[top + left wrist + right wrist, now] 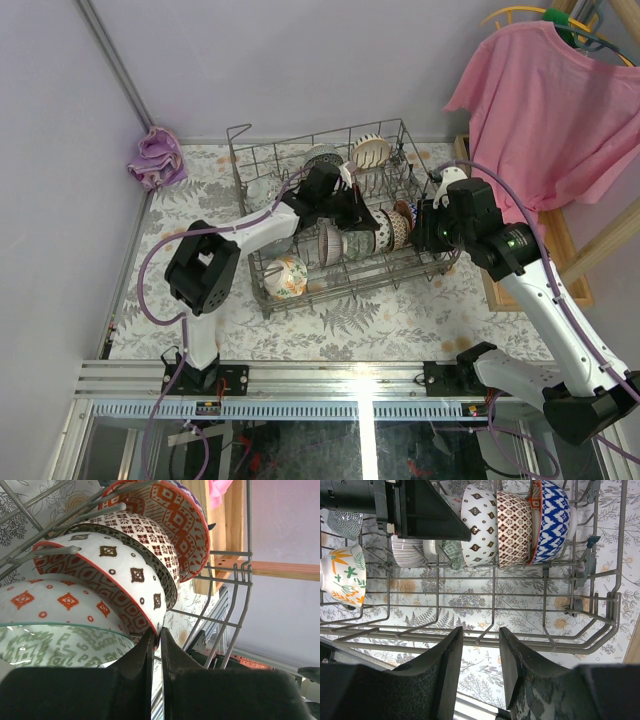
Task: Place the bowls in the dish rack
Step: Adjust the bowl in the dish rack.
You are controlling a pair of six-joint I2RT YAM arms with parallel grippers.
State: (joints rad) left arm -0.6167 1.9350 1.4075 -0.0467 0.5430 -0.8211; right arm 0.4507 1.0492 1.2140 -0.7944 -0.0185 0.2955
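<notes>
Lilac walls are enclosing a desk point(400, 320) that is wearing a leaf-and-flower print. At its middle the dish rack point(350, 282) is lying with its long axis running left to right, a raised wire loop at the far left corner. Inside it the bowls point(375, 232) are standing on edge in a row along that axis, and a floral bowl point(287, 277) is sitting at the near left.

The left gripper point(156, 635) is reaching into the rack, its jaws closed on the rim of a red-rimmed bowl point(100, 575). The right gripper point(481, 635) is hovering at the rack's right end, its jaws apart and holding nothing.

A pink shirt point(545, 110) is hanging far right, and a purple cloth point(157, 158) is lying far left.
</notes>
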